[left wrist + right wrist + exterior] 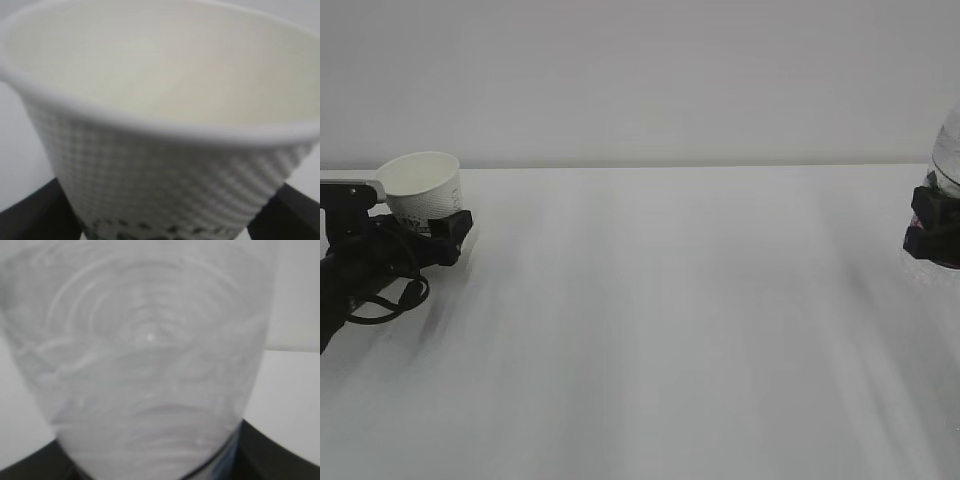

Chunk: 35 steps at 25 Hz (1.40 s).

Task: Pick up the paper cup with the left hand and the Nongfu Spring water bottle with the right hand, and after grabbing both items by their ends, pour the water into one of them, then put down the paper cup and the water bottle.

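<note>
The white paper cup (420,185) leans toward the arm at the far left. My left gripper (436,226) is open round its lower part. In the left wrist view the cup (160,100) fills the frame, its inside looks dry, and a black finger (30,220) shows on each side of it. The clear ribbed water bottle (948,150) is cut off by the right edge, with my right gripper (932,226) shut on it. The bottle (150,365) fills the right wrist view, with a dark finger (280,455) beside it. I cannot make out any water.
The white table (660,330) stretches between the two arms, with a pale wall behind it. A loop of black cable (390,300) hangs from the left arm just above the tabletop.
</note>
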Motion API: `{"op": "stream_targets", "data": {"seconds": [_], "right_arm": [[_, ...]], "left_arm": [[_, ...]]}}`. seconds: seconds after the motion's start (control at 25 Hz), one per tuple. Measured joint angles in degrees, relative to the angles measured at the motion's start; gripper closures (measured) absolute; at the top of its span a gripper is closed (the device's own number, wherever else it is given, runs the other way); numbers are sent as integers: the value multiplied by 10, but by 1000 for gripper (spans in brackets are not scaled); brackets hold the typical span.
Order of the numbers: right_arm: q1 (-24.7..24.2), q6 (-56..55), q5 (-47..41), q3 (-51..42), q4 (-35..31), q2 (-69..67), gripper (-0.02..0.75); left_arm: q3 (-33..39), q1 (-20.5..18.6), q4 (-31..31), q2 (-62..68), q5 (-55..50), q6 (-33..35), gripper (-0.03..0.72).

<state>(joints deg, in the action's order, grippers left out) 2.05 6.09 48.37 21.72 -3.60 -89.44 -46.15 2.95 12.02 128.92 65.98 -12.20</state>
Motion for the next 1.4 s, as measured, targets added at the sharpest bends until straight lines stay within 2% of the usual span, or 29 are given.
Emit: {"op": "stream_targets", "data": {"seconds": [0.2, 0.48, 0.64, 1.12, 1.4], "right_arm": [[0, 0, 0, 0, 0, 0, 331], [0, 1, 0, 0, 0, 0, 331], [0, 1, 0, 0, 0, 0, 331], [0, 1, 0, 0, 0, 0, 331], [0, 1, 0, 0, 0, 0, 331]], "left_arm": [[0, 0, 0, 0, 0, 0, 36], [0, 0, 2, 0, 0, 0, 100], [0, 0, 8, 0, 0, 0, 107], [0, 0, 79, 0, 1, -10, 110], [0, 0, 99, -35, -1, -12, 120]]}}
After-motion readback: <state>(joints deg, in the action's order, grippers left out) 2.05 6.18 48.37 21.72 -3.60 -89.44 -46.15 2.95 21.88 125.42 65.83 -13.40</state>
